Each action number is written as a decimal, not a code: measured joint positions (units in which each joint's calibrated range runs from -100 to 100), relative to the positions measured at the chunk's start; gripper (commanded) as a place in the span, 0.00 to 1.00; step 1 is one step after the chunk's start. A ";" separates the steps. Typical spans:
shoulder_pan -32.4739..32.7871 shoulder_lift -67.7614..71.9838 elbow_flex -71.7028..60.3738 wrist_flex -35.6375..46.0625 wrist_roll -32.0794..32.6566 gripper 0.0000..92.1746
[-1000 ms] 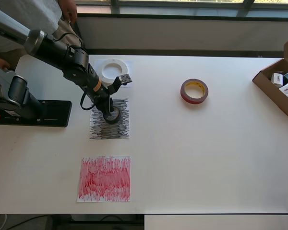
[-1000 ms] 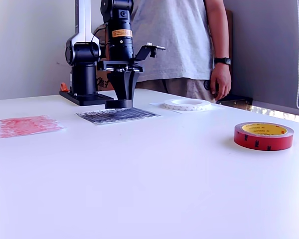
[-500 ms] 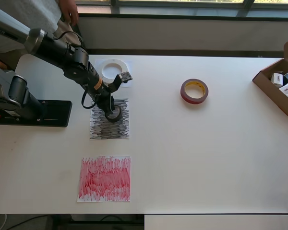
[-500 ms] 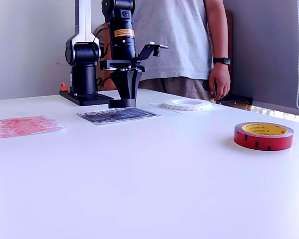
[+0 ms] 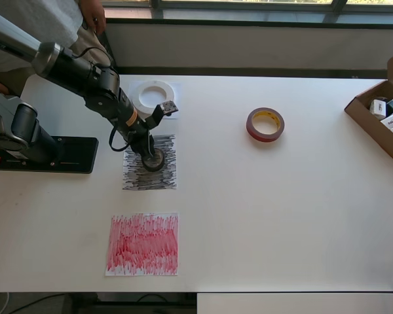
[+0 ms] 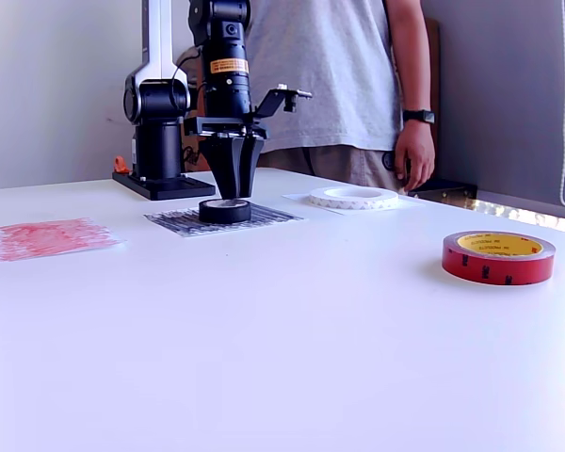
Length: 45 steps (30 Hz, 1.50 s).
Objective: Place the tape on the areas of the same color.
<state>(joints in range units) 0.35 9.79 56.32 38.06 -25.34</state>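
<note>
The small black-grey roll (image 5: 152, 160) lies flat on the scribbled black-grey sheet (image 5: 150, 178), also in the exterior view (image 6: 224, 210) on that sheet (image 6: 268, 217). My gripper (image 5: 148, 151) hangs right above it (image 6: 231, 188), open, with the fingertips at the roll's top. The wide white ring (image 5: 154, 95) rests on the plain white sheet (image 5: 175, 85) behind it (image 6: 354, 197). The dark red roll (image 5: 251, 125) with a yellowish core lies on bare table at the overhead view's middle right (image 6: 497, 259). The scribbled red sheet (image 5: 143, 243) is bare (image 6: 42, 237).
The black base plate (image 5: 59, 154) is at the overhead view's left. An open cardboard box (image 5: 378, 125) with small packaged boxes sits at the right edge. A person (image 6: 339, 85) stands behind the table's far edge.
The black-grey roll has dropped from between the fingers onto the black-grey sheet. The gripper has stayed at nearly the same height, just above it.
</note>
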 measured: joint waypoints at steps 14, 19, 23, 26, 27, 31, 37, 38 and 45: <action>2.03 -2.75 -1.13 -1.98 -0.02 0.42; 3.99 -8.05 -1.25 -3.81 1.05 0.42; 4.21 -11.30 -3.32 -3.53 3.65 0.42; 4.21 -12.04 -6.28 -1.30 6.23 0.42; 4.21 -12.04 -7.65 -0.31 7.34 0.42; 4.21 -10.35 -14.29 5.47 10.66 0.42; 4.21 -3.37 -28.79 18.05 13.66 0.42; 4.21 -1.56 -31.18 19.65 14.06 0.42; 3.37 13.65 -52.59 29.64 18.04 0.42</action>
<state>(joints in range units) 3.72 23.43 3.73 67.70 -7.30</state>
